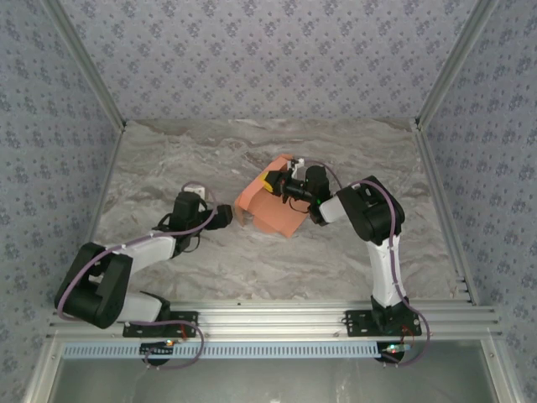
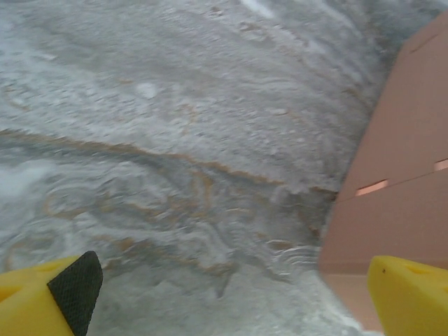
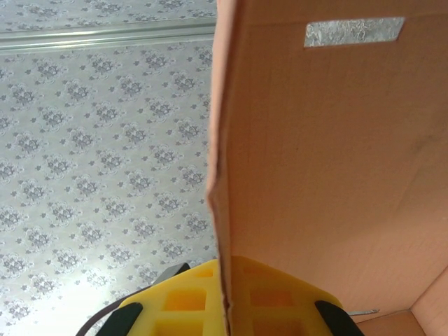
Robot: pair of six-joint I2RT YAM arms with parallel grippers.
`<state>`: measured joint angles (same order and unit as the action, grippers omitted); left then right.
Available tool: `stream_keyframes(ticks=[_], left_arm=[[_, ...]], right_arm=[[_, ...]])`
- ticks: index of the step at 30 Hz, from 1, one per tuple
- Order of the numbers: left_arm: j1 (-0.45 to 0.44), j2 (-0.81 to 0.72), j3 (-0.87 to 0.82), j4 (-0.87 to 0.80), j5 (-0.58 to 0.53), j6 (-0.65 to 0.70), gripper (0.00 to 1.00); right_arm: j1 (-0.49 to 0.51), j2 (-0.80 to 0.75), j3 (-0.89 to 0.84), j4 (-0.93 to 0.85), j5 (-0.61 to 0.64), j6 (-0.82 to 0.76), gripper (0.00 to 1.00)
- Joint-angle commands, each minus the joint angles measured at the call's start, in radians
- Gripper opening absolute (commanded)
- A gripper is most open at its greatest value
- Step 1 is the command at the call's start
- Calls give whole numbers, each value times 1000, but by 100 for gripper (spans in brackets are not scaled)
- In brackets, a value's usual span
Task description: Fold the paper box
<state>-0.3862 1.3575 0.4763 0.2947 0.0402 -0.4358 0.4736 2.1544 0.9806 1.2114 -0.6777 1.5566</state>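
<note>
right hand: closed, pinching a raised panel of the thin orange-salmon card paper box | left hand: spread wide, empty, just beside the box's left edge | box: mid grey marbled surface | advice: pinch firmly, push the free flap along its crease | count: one box, two hands

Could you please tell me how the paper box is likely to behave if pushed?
Probably light and floppy: the paper box is thin card with creases and slots, so a pushed panel would likely bend at a fold. With the right hand shut on one edge, it may pivot rather than slide.
</note>
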Motion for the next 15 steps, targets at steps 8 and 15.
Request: stream_keyframes(ticks=[8, 15], left_arm=[[-43, 44, 16, 143, 196, 35, 99], [-90, 120, 33, 192, 201, 16, 99]], right_arm=[[2, 22, 12, 12, -8, 17, 1], [4, 22, -5, 17, -1, 17, 0]])
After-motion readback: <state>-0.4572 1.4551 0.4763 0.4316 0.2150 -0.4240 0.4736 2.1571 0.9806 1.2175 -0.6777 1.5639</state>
